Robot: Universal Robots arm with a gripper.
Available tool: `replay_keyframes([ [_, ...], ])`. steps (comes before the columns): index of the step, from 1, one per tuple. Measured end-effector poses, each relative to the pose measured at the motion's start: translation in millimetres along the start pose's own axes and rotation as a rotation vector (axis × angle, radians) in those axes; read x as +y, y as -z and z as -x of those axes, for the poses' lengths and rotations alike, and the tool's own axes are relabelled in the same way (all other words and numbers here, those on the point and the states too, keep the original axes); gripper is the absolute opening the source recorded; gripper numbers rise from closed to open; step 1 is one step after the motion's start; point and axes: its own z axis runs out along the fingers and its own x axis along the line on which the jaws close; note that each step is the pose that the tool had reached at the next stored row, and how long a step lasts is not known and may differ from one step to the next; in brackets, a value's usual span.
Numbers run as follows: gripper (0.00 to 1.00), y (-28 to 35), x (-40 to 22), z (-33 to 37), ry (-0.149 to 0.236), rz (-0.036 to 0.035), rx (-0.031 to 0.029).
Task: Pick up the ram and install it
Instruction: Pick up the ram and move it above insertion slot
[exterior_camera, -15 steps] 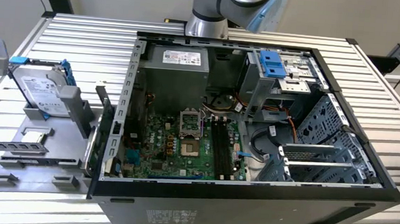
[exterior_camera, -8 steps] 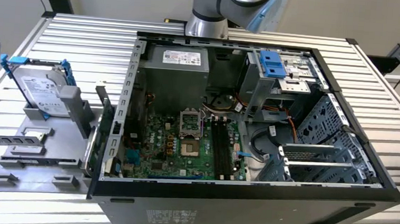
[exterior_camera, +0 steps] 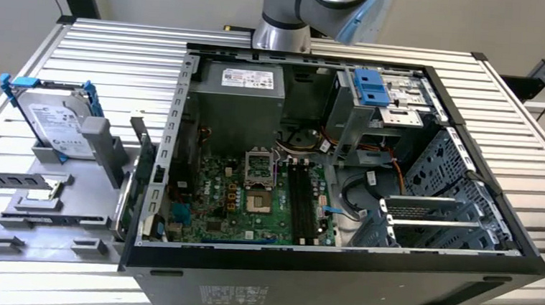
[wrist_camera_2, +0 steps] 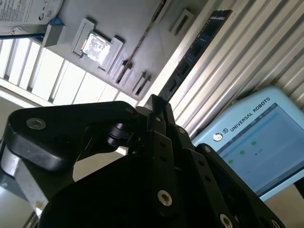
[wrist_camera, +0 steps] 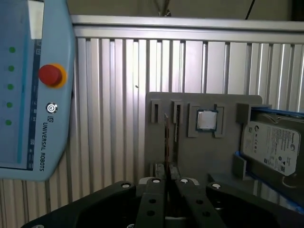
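In both wrist views my gripper [wrist_camera: 166,183] [wrist_camera_2: 157,102] is shut on one end of the ram [wrist_camera: 166,137] [wrist_camera_2: 199,45], a long, thin, dark stick that juts out past the fingertips. The first wrist view shows it edge-on as a thin line, while the second wrist view shows its flat face. It hangs well above the grey holder plate [wrist_camera: 204,156]. The exterior view has the open computer case [exterior_camera: 340,287] with the black motherboard slots [exterior_camera: 298,190] inside it. My arm [exterior_camera: 302,11] rises past that view's upper edge.
A silver hard drive in a blue bracket [exterior_camera: 59,119] [wrist_camera: 273,147] stands on the grey holder plate [exterior_camera: 57,213], on the exterior view's left. A small square silver chip [wrist_camera: 207,119] [wrist_camera_2: 97,45] sits in the plate. A light-blue pendant [wrist_camera: 33,95] [wrist_camera_2: 256,137] lies on the ribbed table.
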Motion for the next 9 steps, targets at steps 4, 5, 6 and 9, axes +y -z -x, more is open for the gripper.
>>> replay_keyframes([
  [4, 0.0, 6.7, -0.1, 0.3, 0.0, -0.0001, -0.0001],
  [5, 0.0, 7.3, -0.1, 0.3, 0.0, -0.0002, -0.0003],
  [6, 0.0, 7.9, -0.1, 0.4, 0.0, -0.0002, -0.0002],
  [9, 0.0, 8.5, -0.2, 0.4, 0.0, -0.0001, -0.0002],
])
